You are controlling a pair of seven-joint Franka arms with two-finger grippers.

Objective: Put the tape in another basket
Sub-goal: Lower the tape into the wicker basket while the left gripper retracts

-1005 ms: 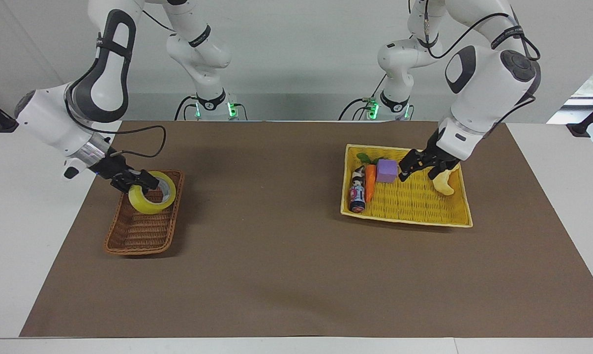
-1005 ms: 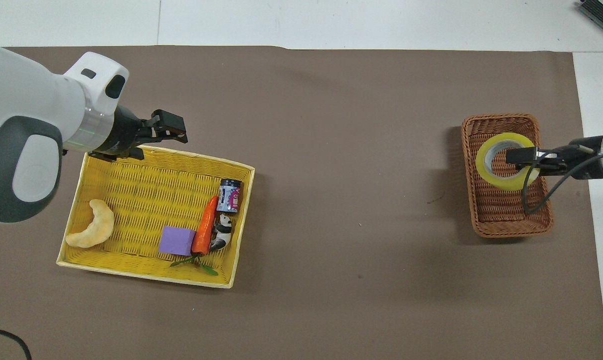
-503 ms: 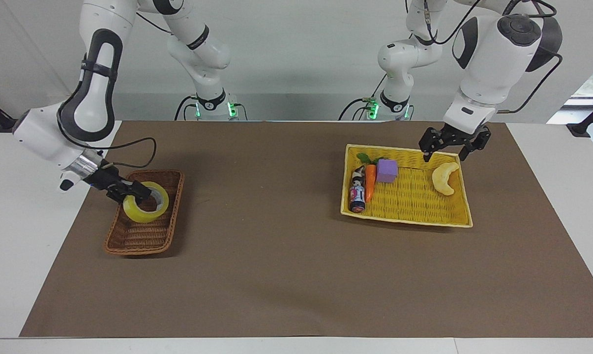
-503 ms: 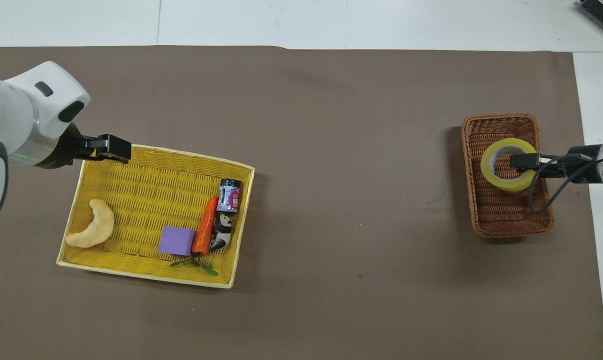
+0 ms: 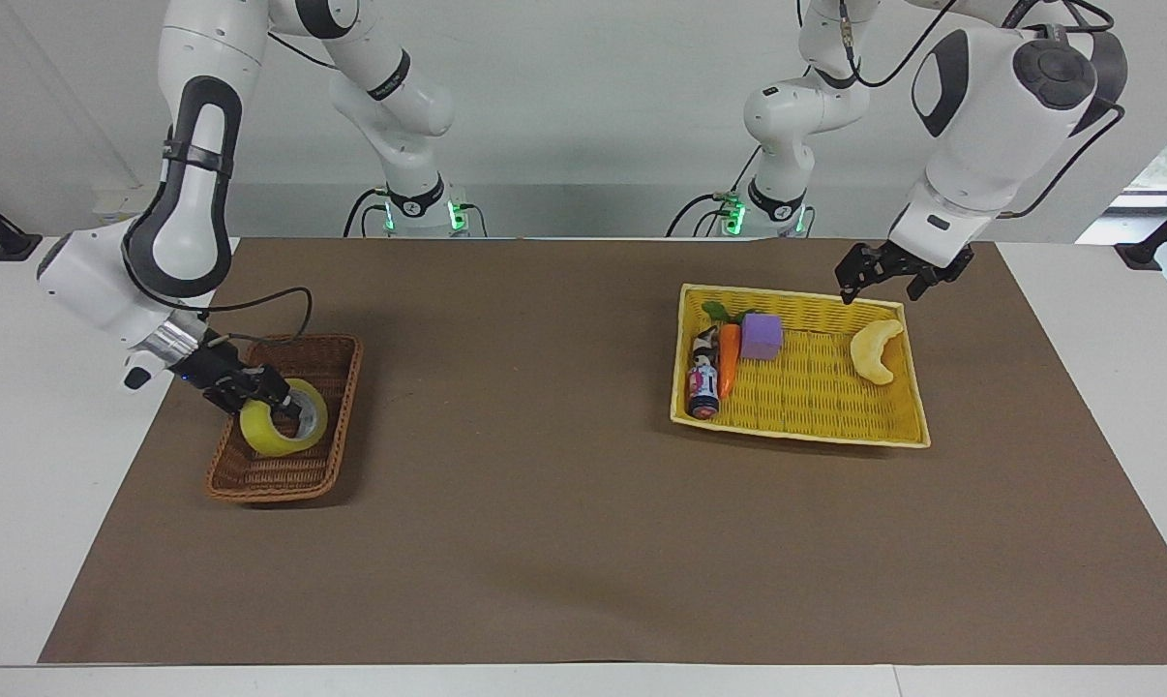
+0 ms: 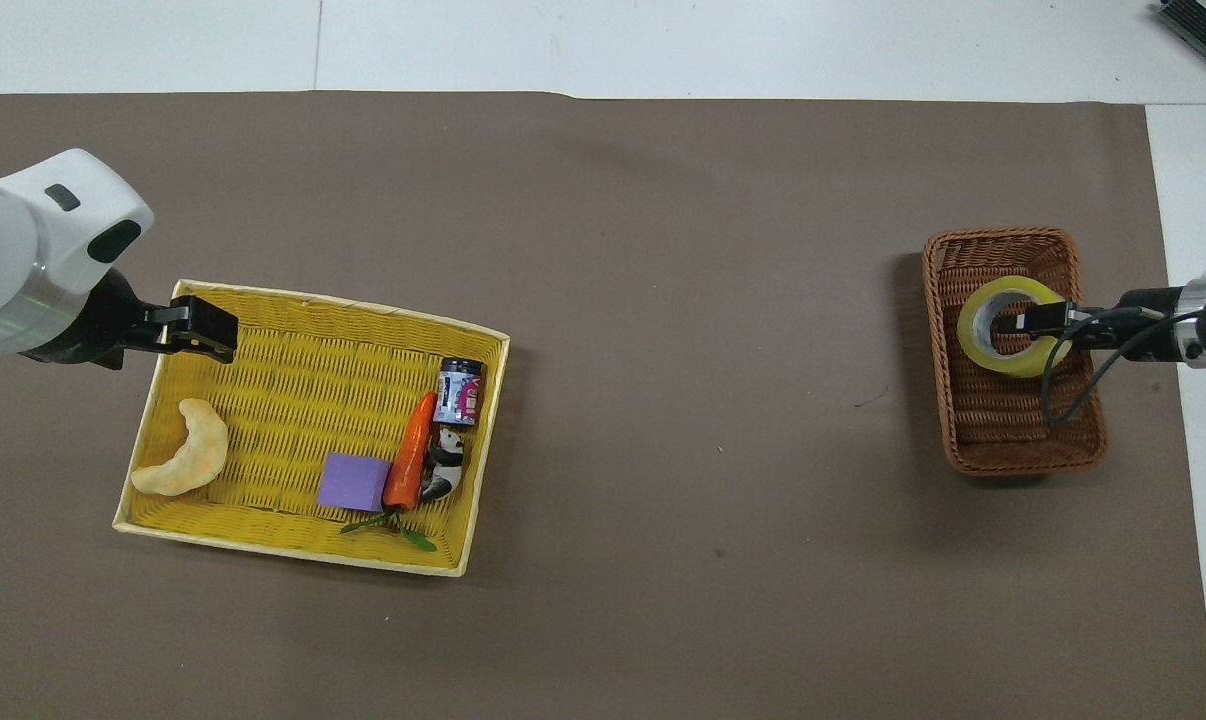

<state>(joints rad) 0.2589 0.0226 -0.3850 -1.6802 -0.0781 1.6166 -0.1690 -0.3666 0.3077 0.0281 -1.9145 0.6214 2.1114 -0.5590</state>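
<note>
The yellow-green tape with its white core sits tilted low in the dark brown wicker basket at the right arm's end of the table. My right gripper is opening on the roll's wall, one finger in the core. In the overhead view the tape lies over the middle of the basket, at the right gripper. My left gripper is open and empty, raised over the left end of the yellow basket; it also shows in the overhead view.
The yellow basket at the left arm's end holds a purple cube, a carrot, a small can, a panda figure and a pale crescent pastry. Brown mat lies between the baskets.
My right gripper has lowered the tape deeper into the brown basket. My left gripper has risen a little and drawn back toward the left end of the yellow basket.
</note>
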